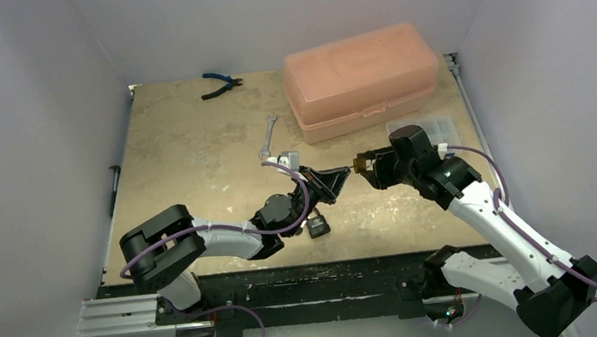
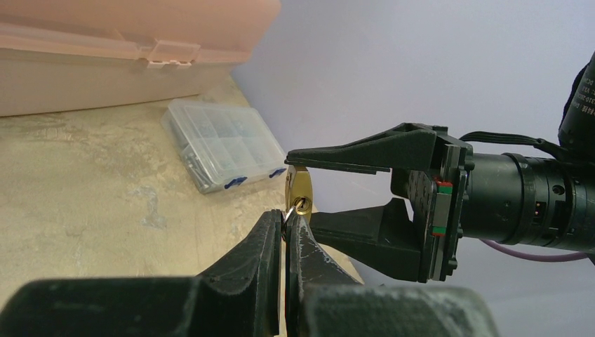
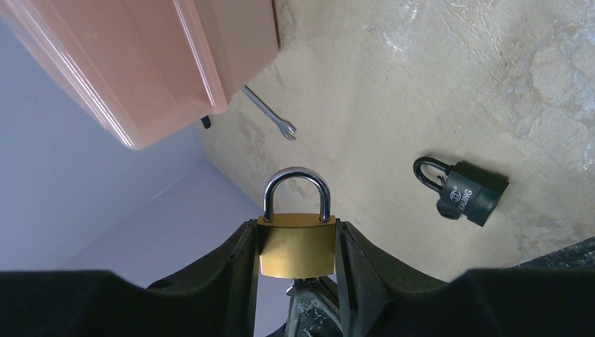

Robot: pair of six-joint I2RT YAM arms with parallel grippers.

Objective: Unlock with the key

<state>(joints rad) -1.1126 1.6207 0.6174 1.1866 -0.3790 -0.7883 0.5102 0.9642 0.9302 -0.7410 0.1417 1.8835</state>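
My right gripper (image 3: 295, 246) is shut on a brass padlock (image 3: 295, 244) with a closed steel shackle, held above the table. The padlock also shows in the left wrist view (image 2: 302, 193) and in the top view (image 1: 358, 163). My left gripper (image 2: 287, 219) is shut on a small silver key (image 2: 292, 210). The key's tip sits in the keyhole on the padlock's underside. In the top view the left gripper (image 1: 344, 174) meets the right gripper (image 1: 364, 164) near the middle of the table.
A black padlock (image 3: 463, 192) lies on the table below the left arm and also shows in the top view (image 1: 318, 224). A pink plastic toolbox (image 1: 361, 78) stands at the back. A clear parts organiser (image 2: 222, 142), a wrench (image 1: 267, 136) and blue pliers (image 1: 220, 83) lie around.
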